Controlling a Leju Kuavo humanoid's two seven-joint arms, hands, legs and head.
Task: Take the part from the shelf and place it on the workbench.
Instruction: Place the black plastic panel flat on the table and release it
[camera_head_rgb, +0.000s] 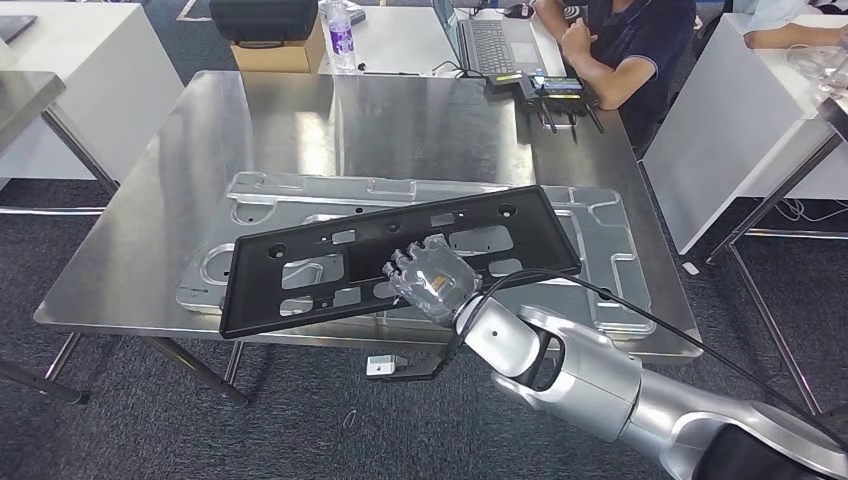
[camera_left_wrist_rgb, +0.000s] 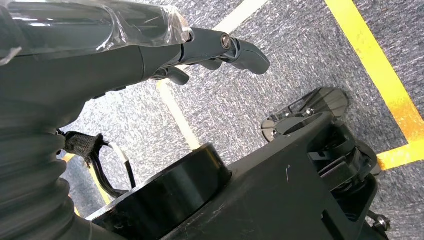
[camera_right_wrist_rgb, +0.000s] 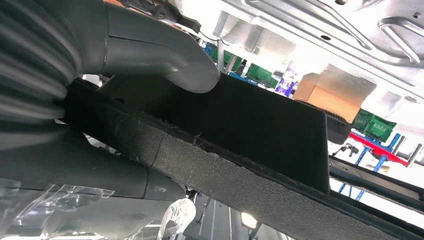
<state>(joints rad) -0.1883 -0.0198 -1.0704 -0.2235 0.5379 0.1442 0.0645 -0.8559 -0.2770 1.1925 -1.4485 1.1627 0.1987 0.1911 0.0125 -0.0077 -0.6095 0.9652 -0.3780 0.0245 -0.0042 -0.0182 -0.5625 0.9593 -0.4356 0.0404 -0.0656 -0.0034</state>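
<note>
One black part (camera_head_rgb: 400, 258) over workbench (camera_head_rgb: 300, 120), tilted, right hand (camera_head_rgb: 432, 280) clamping its near edge (thumb one face, fingers other). No readable writing on part. Silver panel (camera_head_rgb: 600, 250) beneath. Left hand (camera_left_wrist_rgb: 150, 45) holds nothing, fingers straight. Bare steel far side.

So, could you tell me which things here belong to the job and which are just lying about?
Job: black plastic part, held by right hand; steel workbench.
Lying about: stamped metal panel, water bottle, cardboard box, laptop.
</note>
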